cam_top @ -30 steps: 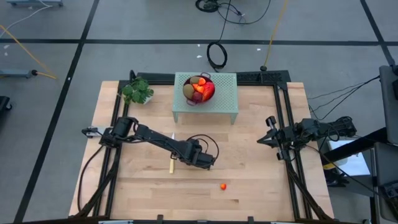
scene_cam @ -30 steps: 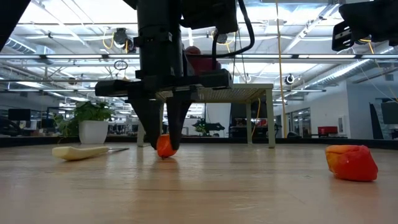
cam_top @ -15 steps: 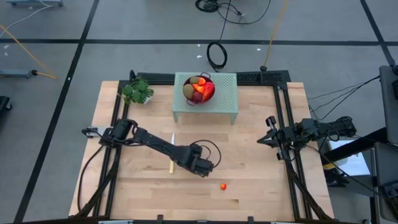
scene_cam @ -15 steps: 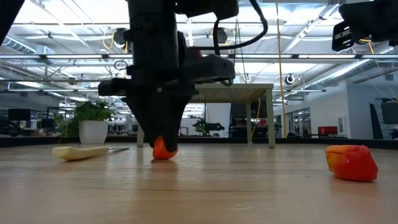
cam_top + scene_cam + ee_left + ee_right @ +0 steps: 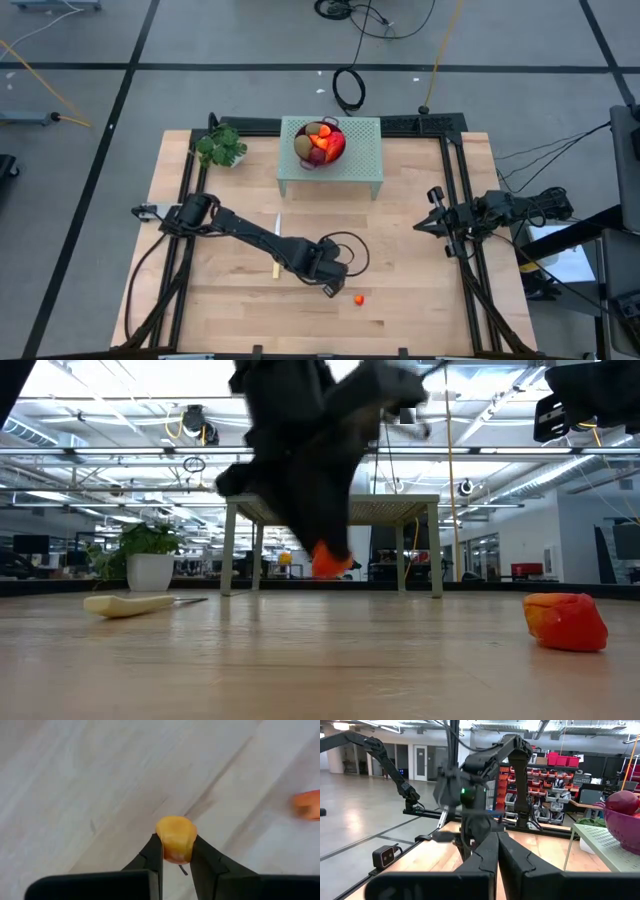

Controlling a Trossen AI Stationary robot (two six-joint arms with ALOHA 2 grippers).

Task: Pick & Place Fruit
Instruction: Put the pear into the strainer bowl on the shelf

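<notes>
My left gripper is over the near middle of the table, shut on a small orange-yellow fruit piece, which the low view shows above the wood as the fruit piece. A second orange-red piece lies on the table just right of that gripper, and shows large in the low view as the second piece. A magenta bowl holding the other fruit stands on a pale green perforated stand. My right gripper is shut and waits at the table's right edge. My left gripper pinches the small orange-yellow piece by its lower sides between the two fingertips, one on each side. The fingers come down at a slant from above. The piece is lifted clear of the table, its rounded top standing out past the tips.
A slim yellow-handled knife lies on the wood left of my left gripper, seen also as the knife. A green potted plant stands at the far left corner. The second orange-red piece lies between the stand and the near edge.
My left gripper moved toward the near edge and to the right, toward the second orange-red piece. It tipped over to a slant and rose. The small orange piece, which sat on the table between the fingers, is now lifted clear.
</notes>
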